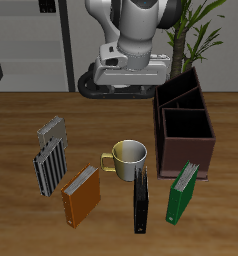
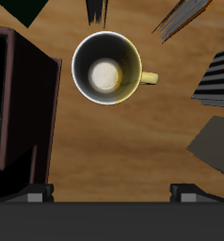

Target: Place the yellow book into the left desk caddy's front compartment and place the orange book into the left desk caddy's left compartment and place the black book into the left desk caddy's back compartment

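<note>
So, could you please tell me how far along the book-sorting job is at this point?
Nothing looks done yet. The small greyish-yellow book, the orange-brown hardcover book and the tall slim black book all stand on the wooden table, outside the dark brown desk caddy. The tool holds nothing and hangs above the yellow mug. All three placements remain.

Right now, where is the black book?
In the exterior view, the black book stands near the table's front edge, just in front of the mug, between the orange book and the green book.
</note>
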Tool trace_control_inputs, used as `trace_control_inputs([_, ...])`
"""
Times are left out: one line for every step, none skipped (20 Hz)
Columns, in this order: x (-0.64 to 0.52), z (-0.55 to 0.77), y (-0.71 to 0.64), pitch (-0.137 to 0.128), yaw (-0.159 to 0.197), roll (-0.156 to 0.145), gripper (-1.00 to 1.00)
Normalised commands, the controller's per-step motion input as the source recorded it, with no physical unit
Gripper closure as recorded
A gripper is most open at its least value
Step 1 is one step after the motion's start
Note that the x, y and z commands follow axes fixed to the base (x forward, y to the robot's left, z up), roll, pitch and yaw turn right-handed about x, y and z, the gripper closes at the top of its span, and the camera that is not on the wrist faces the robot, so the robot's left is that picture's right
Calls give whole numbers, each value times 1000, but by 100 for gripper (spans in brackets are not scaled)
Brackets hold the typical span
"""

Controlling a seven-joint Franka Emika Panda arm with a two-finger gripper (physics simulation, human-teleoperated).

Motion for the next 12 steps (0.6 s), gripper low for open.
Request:
trace_control_inputs([49, 12, 11, 34, 37, 50, -100])
trace_control_inputs([58, 8, -4, 17, 83, 79, -100])
trace_control_inputs([-16, -3, -88, 14, -5, 14, -100])
trace_control_inputs([-65, -78, -49, 46, -17, 24, -100])
trace_control_inputs([26, -79, -140, 21, 87, 21, -100])
trace_control_inputs([-34, -80, -202, -7, 24, -15, -100])
trace_control_inputs([-121, -82, -449, 32, -7, -31, -100])
trace_control_inputs([-78, -57, -262, 25, 8, 49, -100])
trace_control_inputs([-79, -28, -247, 14, 69, 36, -100])
trace_control_inputs([-101, 1, -432, -16, 4, 46, -100])
trace_control_inputs([-207, 9, -651, -25, 17, -43, -100])
trace_control_inputs([-86, -35, -373, -25, 106, 143, -100])
